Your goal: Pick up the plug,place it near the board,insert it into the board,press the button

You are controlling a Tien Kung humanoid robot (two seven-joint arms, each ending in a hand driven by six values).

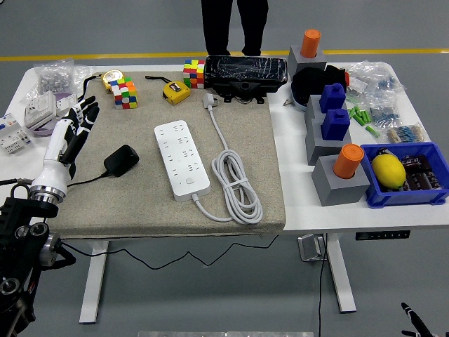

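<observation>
White table (351, 210) with a beige mat (140, 203) over its left and middle part, on a grey floor crossed by a yellow line (105, 56) behind the far edge. Legs of a person (235, 27) in dark trousers at the far side, behind a black case (245, 72).

Black plug (121, 159) on the mat's left part, just left of the white power strip (182, 159), apart from it; thin black cord trailing off to the lower left towards the mat's edge. Long axis of the strip running from far to near, slightly slanted, button end nearest; white cable (235, 184) coiled just to its right, ending in a white plug (208, 102) near the case.

Left hand (78, 121) reaching in from the lower left, forearm slanting up and away, black fingers (89, 109) spread and relaxed, grasping nothing, above the mat's left edge, up and left of the black plug without touching it.

Coloured cubes (125, 93), grey blocks (339, 179) and a blue bin (407, 196) further around.
</observation>
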